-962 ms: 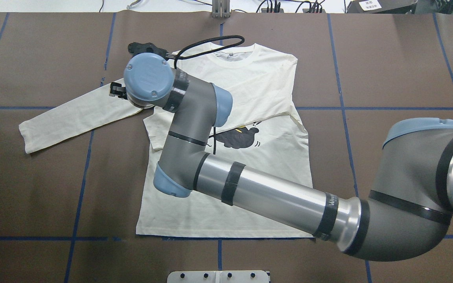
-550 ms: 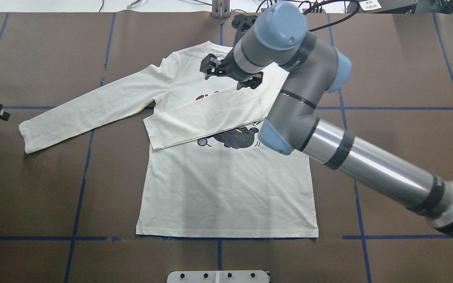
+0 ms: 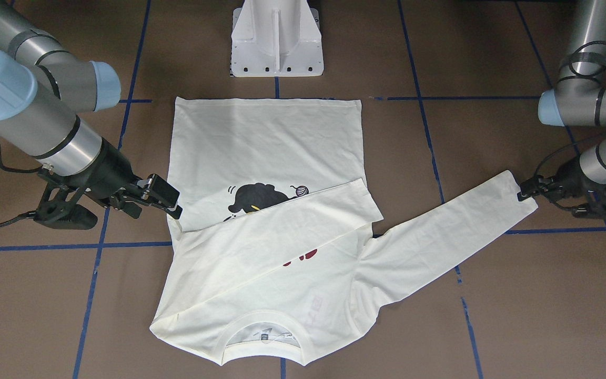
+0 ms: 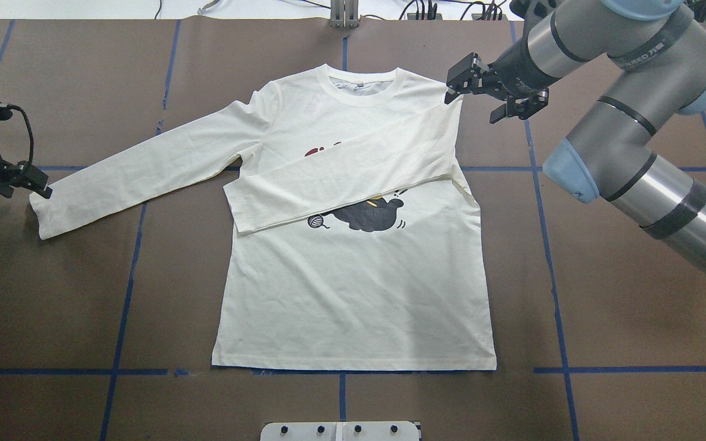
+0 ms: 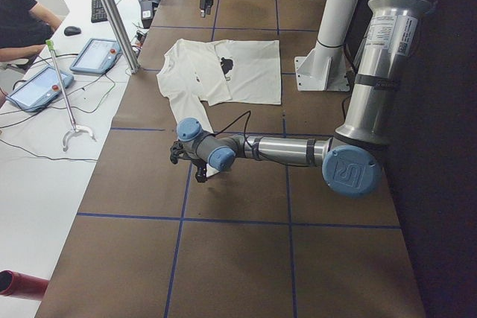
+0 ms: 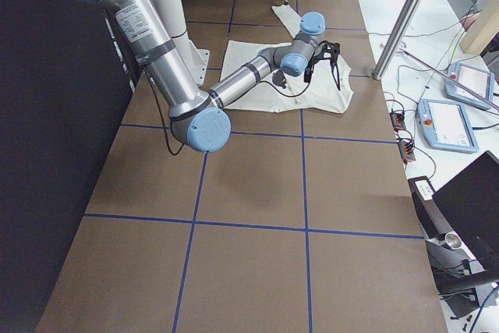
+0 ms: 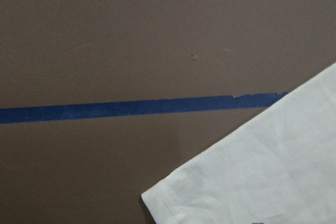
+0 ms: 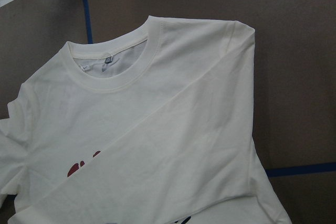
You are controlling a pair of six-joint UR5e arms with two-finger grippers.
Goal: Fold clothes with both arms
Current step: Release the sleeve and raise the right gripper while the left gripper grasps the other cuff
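Observation:
The cream-white T-shirt (image 4: pixel 353 294) lies flat, print side up, collar at the far side. One sleeve (image 4: pixel 341 177) is folded across the chest and hides part of the red lettering; the black cat (image 4: pixel 368 215) shows below it. The other sleeve (image 4: pixel 144 162) stretches out to the left, and its cuff (image 7: pixel 252 177) shows in the left wrist view. My left gripper (image 4: pixel 19 184) is open at that cuff (image 3: pixel 524 197). My right gripper (image 4: pixel 488 101) is open and empty, just off the shirt's right shoulder (image 8: pixel 236 40); it also shows in the front-facing view (image 3: pixel 116 208).
Brown table (image 4: pixel 604 275) with blue tape lines (image 4: pixel 123 294). A white pedestal (image 3: pixel 276 37) stands at the robot's side near the shirt's hem. Tablets (image 5: pixel 41 83), cables and a person's arm (image 5: pixel 30 16) lie beyond the far edge.
My right arm has swung back from over the shirt's left shoulder, across the collar, to the right shoulder's edge. My left gripper has moved in to the stretched sleeve's cuff.

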